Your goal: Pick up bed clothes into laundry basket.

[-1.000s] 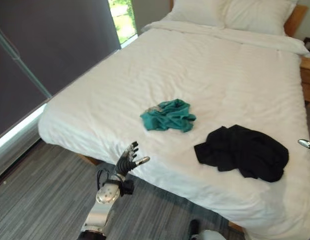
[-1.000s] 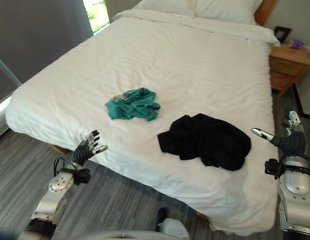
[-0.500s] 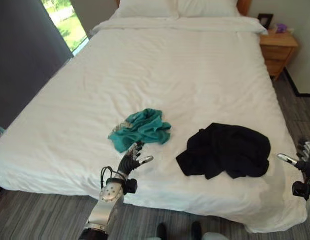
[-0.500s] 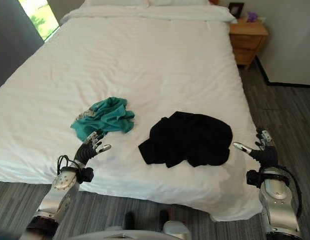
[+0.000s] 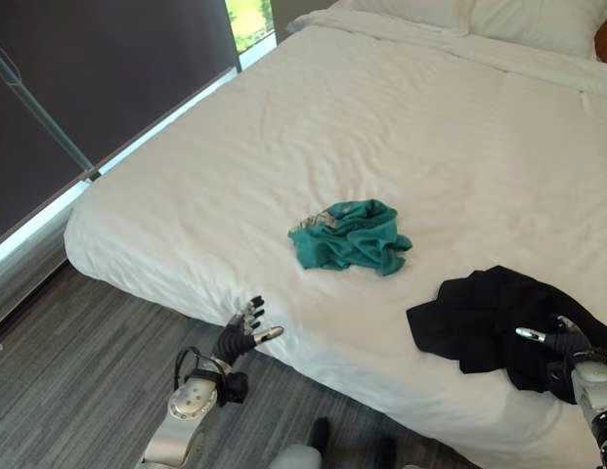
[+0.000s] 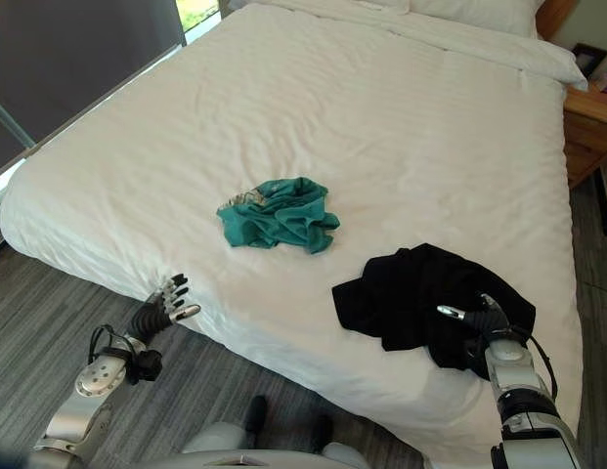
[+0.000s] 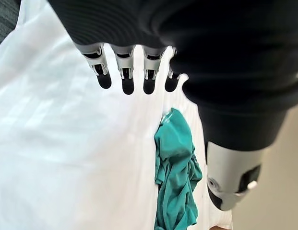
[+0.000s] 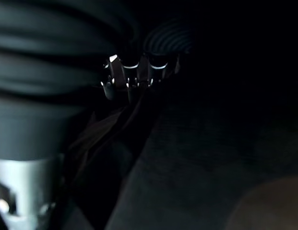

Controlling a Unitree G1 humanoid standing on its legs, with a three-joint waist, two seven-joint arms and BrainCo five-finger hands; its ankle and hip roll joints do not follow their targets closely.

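The fingers (image 7: 124, 72) of the left hand (image 5: 242, 332) are reaching out straight and relaxed, the thumb standing apart, and they are holding nothing. This hand is hovering off the near edge of the white bed (image 5: 401, 137), over the grey striped floor (image 5: 78, 371), with its tips pointing up the bed toward the teal garment (image 5: 350, 235).

The teal garment is lying crumpled near the middle of the near half of the bed — its long axis is running roughly across the bed, from a pale-trimmed end on the robot's left to a bunched end on the right. In the left wrist view it is stretching away past the fingertips as a narrow strip on the white cover, well apart from them.

The black garment (image 6: 420, 298) is lying in a loose heap on the robot's right, near the bed's front edge, spread wider than it is deep, with a corner pointing toward the teal one. The two are lying apart, with bare sheet between them.

The right hand (image 6: 484, 318) is resting over the near right part of the black heap, thumb sticking out to the left. Its own wrist view is showing dark cloth all around the fingertips (image 8: 130, 81) — whether they are pinching the cloth or only lying against it I cannot tell.

Pillows (image 5: 518, 20) are lying at the head of the bed, and a wooden nightstand (image 6: 588, 122) is standing beside it on the right.
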